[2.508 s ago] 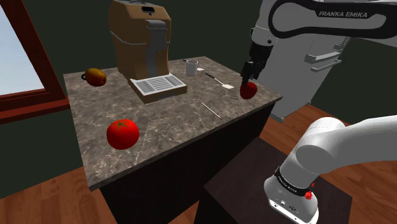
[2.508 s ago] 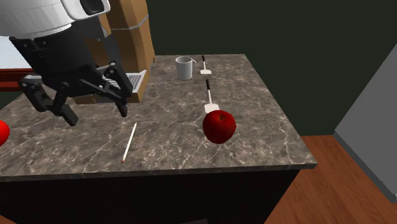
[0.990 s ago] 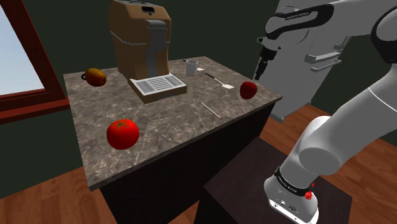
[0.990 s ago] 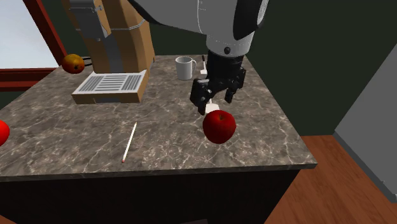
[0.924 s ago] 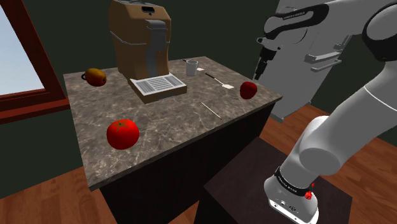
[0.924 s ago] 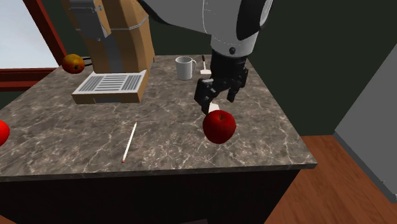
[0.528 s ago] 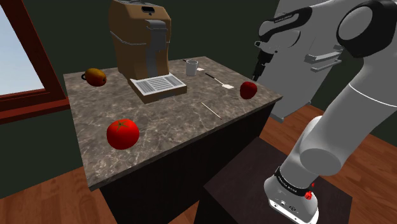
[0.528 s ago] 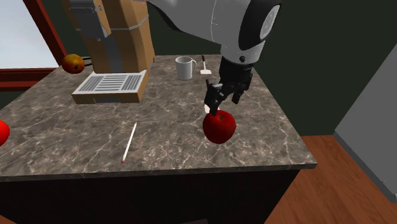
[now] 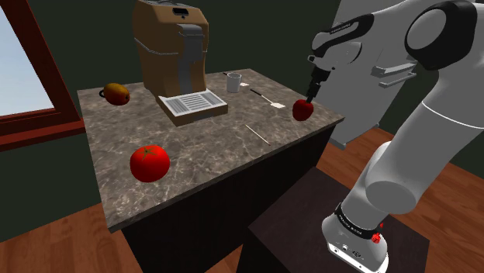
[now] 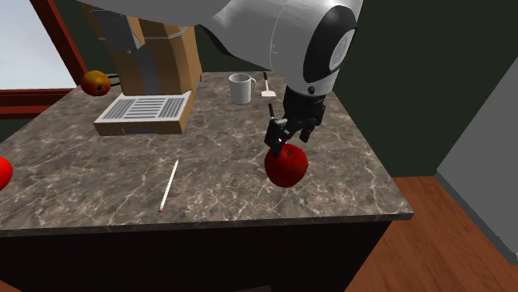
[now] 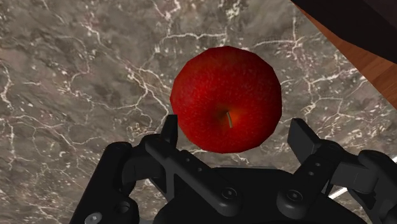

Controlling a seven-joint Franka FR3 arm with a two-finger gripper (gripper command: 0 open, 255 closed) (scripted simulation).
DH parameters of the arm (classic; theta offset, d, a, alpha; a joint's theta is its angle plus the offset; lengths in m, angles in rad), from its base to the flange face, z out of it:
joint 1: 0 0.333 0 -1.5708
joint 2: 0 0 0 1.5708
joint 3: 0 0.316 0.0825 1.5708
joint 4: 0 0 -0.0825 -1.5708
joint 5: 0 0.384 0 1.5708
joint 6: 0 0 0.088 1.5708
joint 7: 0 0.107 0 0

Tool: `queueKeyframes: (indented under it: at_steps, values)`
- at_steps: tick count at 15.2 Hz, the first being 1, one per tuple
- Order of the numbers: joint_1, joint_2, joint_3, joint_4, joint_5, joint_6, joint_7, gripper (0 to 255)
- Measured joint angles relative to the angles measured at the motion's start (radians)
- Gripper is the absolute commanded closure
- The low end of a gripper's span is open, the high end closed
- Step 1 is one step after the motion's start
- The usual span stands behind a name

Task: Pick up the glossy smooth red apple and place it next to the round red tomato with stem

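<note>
Shoulder view: looks down from high and well back of the apple (image 9: 302, 109), taking in the whole counter (image 9: 209, 139). Second exterior view: sits nearer the apple, off the counter's edge, angled down. Wrist view: looks straight down on the apple from just above, past the claw (image 11: 233, 127). Shared by all: apple and surrounding counter.

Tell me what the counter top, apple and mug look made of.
Counter top: stone, likely marble or granite, going by the grey-brown mottling with white veins.
Apple: looks like real fruit skin, deep red with fine speckle, a short stem in a dimple, and only a faint shine.
Mug: plain white and smooth, probably ceramic, though the look leaves it open.
</note>
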Motion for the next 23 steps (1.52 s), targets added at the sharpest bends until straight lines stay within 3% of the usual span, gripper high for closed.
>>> queueKeyframes:
  at_steps: [2, 3, 14, 23]
  values:
    - [0.000, 0.000, 0.000, 0.000, 0.000, 0.000, 0.000, 0]
    - [0.000, 0.000, 0.000, 0.000, 0.000, 0.000, 0.000, 255]
    - [0.000, -0.001, 0.001, 0.005, -0.001, -0.005, 0.002, 255]
    - [0.001, -0.043, 0.012, 0.090, -0.039, -0.116, 0.040, 255]
